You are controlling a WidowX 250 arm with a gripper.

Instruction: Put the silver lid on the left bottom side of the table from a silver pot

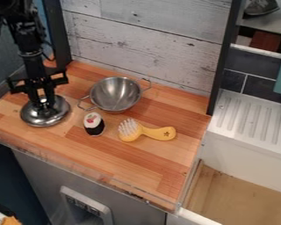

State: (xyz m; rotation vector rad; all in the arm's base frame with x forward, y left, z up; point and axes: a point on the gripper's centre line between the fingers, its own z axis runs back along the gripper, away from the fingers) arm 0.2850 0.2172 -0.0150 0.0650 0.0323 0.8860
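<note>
The black gripper (44,104) points down at the left side of the wooden table, its fingers shut on the top of the silver lid (53,116). The round, shiny lid lies about level at the table's left part; whether it touches the wood I cannot tell. To its right stands the silver pot (114,94), uncovered, with its hollow inside showing and a wire handle on each of two sides.
A sushi toy (94,124) lies between lid and pot, toward the front. Right of it is a yellow brush (147,132). The wooden table (131,169) has a clear raised front edge. A plank wall (149,39) rises behind; a white sink (248,145) adjoins at right.
</note>
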